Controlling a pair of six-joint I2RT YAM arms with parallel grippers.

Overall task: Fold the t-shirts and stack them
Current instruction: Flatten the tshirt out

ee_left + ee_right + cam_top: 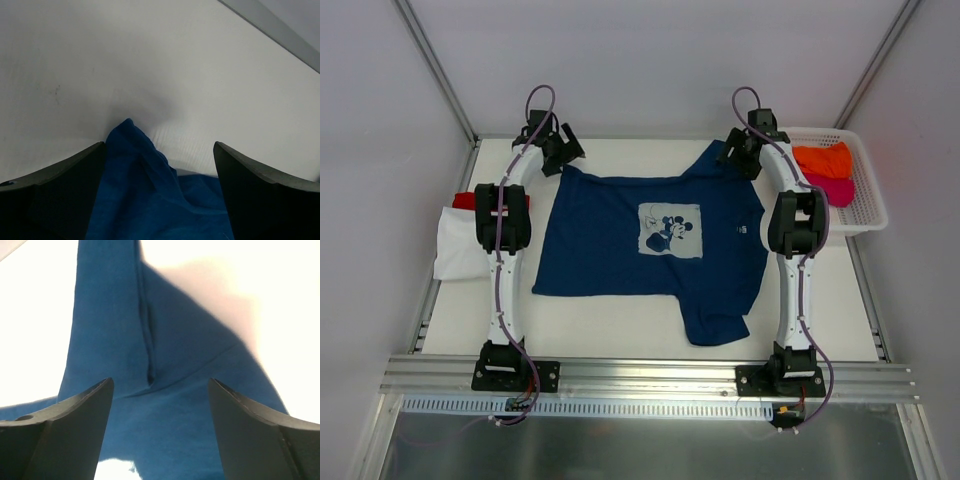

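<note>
Top external: navy t-shirt (650, 245), spread flat, print up

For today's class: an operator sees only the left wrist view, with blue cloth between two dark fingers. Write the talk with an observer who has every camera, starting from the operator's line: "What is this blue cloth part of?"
Observer: It's the far left corner of the navy t-shirt, which lies spread on the table with its white print facing up.
Operator: Where is the other arm?
Observer: The right gripper is over the shirt's far right corner, jaws open, with the cloth beneath them.
Operator: Are there any other shirts?
Observer: An orange t-shirt and a magenta t-shirt lie in the white basket at the far right.
</note>
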